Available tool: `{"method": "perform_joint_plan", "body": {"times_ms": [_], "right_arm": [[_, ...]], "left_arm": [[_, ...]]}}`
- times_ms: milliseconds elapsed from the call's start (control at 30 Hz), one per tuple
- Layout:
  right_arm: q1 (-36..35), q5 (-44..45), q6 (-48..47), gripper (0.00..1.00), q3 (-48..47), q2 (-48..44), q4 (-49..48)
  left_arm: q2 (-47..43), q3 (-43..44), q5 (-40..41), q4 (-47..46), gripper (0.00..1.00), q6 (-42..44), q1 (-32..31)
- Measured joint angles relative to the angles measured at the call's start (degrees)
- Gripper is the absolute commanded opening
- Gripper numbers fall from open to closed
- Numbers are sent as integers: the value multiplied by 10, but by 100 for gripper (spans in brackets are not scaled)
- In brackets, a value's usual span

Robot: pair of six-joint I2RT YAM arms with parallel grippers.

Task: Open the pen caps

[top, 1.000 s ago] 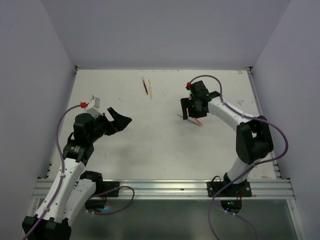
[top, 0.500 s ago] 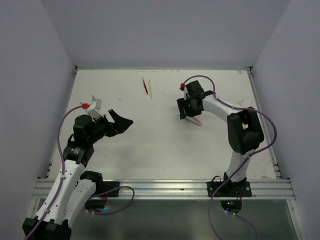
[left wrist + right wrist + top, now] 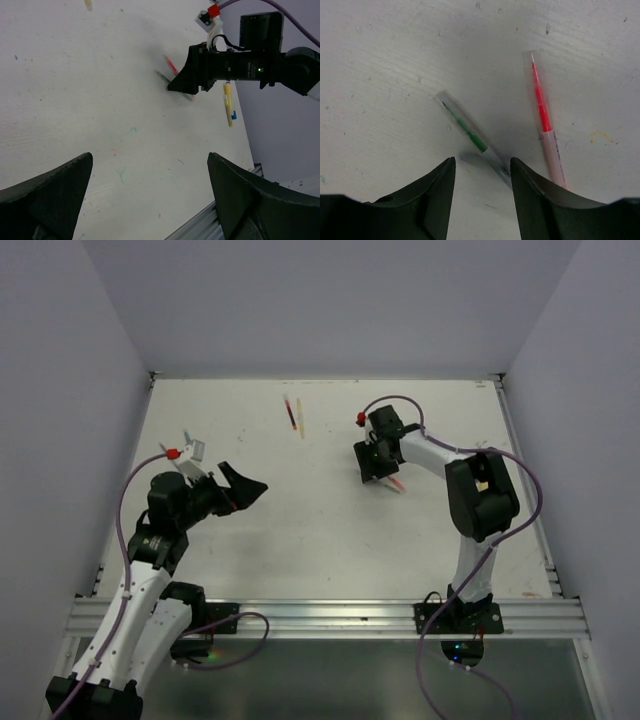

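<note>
Right gripper [image 3: 482,167] has slid left, jaws narrowing astride green pen [image 3: 465,130] right of the surface's centre | nothing clamped; clear cap [image 3: 444,101] looks on | left gripper [image 3: 150,160] wide, empty | I expect the pinch next.

Matte black right hand [image 3: 482,169]. Flat white bench [image 3: 380,60], grey-speckled, with faint teal and orange ink flecks. Slim clear plastic pen [image 3: 464,129], green core. Slim pale pink pen [image 3: 547,140], hot red-pink core. Left wrist view: matte black left hand [image 3: 150,170]. Slim yellow pen [image 3: 227,100], short blue plastic cap [image 3: 233,116]. Purple cable [image 3: 125,510], small red connector [image 3: 172,452].
</note>
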State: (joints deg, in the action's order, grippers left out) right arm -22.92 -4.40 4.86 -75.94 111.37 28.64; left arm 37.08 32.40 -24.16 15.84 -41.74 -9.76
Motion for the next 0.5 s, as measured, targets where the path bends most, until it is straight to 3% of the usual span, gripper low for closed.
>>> {"method": "perform_joint_plan", "body": {"times_ms": [300, 500], "right_arm": [[-20, 7, 2, 46, 16, -1, -17], [-39, 52, 0, 17, 37, -9, -42]], "left_arm": [[-6, -14, 0, 2, 99, 0, 0], [-6, -14, 1, 1, 98, 4, 0]]}}
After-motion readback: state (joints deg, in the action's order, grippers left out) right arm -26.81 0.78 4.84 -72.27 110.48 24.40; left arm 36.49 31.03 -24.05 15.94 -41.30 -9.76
